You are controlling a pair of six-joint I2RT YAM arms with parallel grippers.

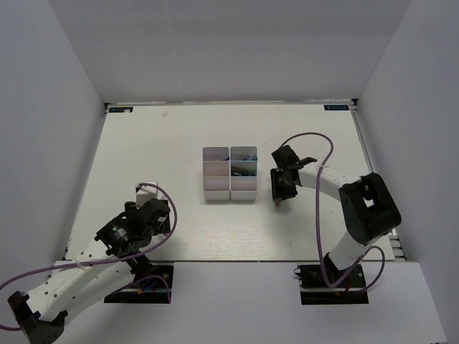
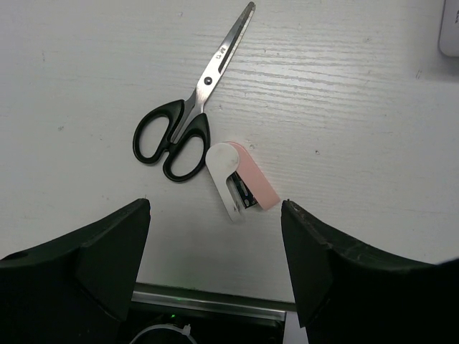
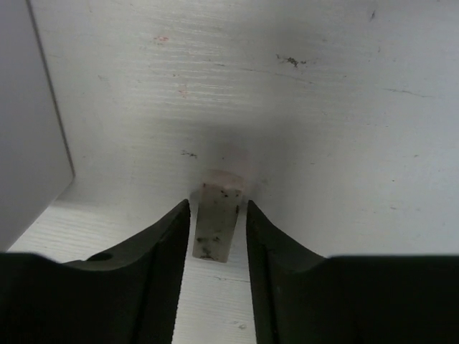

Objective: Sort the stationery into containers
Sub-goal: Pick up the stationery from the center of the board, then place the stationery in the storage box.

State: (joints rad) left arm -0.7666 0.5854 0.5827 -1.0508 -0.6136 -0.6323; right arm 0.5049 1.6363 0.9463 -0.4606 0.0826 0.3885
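Left gripper (image 2: 215,213): jaws spread wide and holding nothing. It hangs over the near left part of the tabletop (image 1: 143,143).

Directly below it, between the two fingers in the wrist view, lies a white and pink piece (image 2: 240,179), flat on the tabletop and touched by neither finger. Just beside that piece lies a pair of scissors (image 2: 188,122) with black handles. The handles almost meet the piece, and the closed blades point away from the arm.

Right gripper (image 3: 219,206): lowered to the tabletop just beside the right side of the bins (image 1: 229,173). Its jaws are drawn in close on either side of a small tan block (image 3: 217,222), which stands slightly tilted on the surface. I cannot tell whether the fingers press the block or merely flank it.

Bins: a white block, two by three, mid-tabletop. Blue items (image 1: 242,155) show in the far right compartment and dark ones in the middle right one, too small to identify further.
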